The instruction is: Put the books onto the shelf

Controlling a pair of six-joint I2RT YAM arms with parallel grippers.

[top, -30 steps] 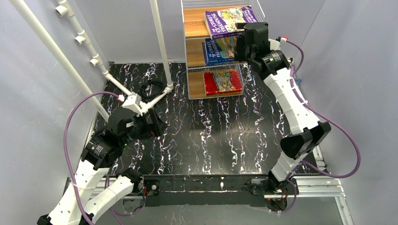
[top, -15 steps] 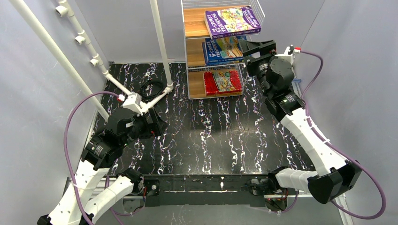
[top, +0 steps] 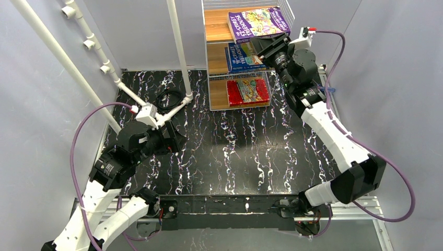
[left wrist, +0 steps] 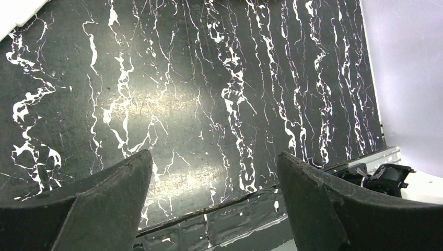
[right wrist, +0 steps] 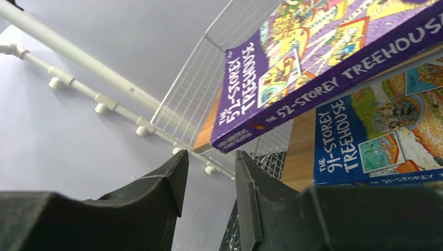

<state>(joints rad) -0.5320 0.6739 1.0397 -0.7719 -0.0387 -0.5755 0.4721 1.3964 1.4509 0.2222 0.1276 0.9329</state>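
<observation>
The left gripper (left wrist: 214, 209) hangs with its jaws spread wide and nothing between them; only the black marbled table (left wrist: 172, 99) lies below and ahead of them; the right gripper (right wrist: 208, 157) shows a narrow gap between its jaws, with nothing in it; just beyond its tips and to their right, the blue book (right wrist: 376, 136) lies flat on the middle board of the shelf (right wrist: 198, 89); above the tips, the purple book (right wrist: 313, 57) rests on the top board; below the jaws, the red book (top: 247, 90) lies on the bottom board.
</observation>
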